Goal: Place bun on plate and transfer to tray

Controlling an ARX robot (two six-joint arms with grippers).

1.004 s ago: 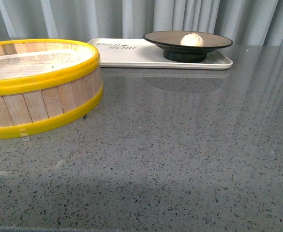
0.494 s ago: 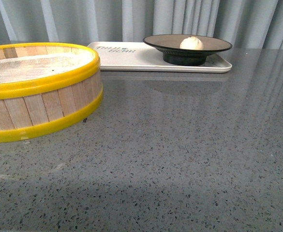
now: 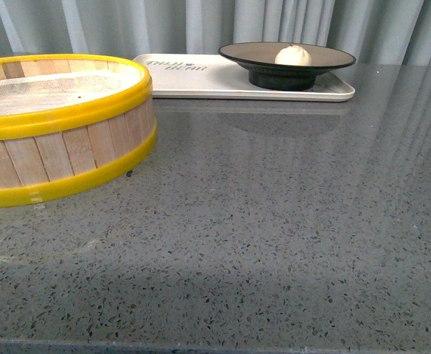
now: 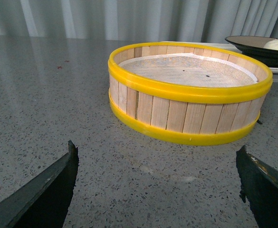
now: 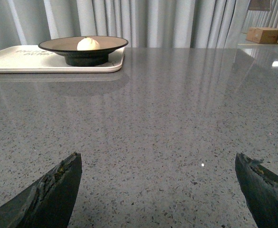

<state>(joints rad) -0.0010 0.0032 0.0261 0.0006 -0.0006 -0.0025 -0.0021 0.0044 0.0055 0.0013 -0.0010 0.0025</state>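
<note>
- at the far edge of the grey speckled countertop [image 3: 274, 221], the white rectangular tray [image 3: 193, 82] lies flat with its long axis running left to right across the front view.
- on the right-hand part of the tray stands the plate [image 3: 326, 56], upright on its black foot, tan-brown inside with a black rim.
- the bun [image 3: 292, 55] sits inside the plate, near its middle, rounded top upward; it is round, so no long axis shows.
- dark lettering is printed on the tray's left part, in two lines, beside the plate; it is too small and foreshortened to read.
- nearer and to the left stands a wooden steamer basket [image 3: 60, 158] with yellow hoops top and bottom, lined with pale mesh, well apart from the plate and just in front of the tray's left end.
- left gripper [image 4: 158, 190]: its two dark fingers [image 4: 48, 190] stand wide apart, nothing between them, above bare countertop [image 4: 58, 118], facing the steamer basket [image 4: 186, 114]; the plate [image 4: 250, 45] and bun [image 4: 276, 45] show beyond it.
- right gripper [image 5: 158, 190]: fingers [image 5: 53, 192] likewise spread wide and holding nothing, over bare countertop [image 5: 177, 118], well apart from the tray [image 5: 15, 59], plate [image 5: 105, 43] and bun [image 5: 88, 43].
- grey curtains [image 3: 200, 26] hang behind; a cardboard box [image 5: 264, 34] sits far off in the right wrist view.
</note>
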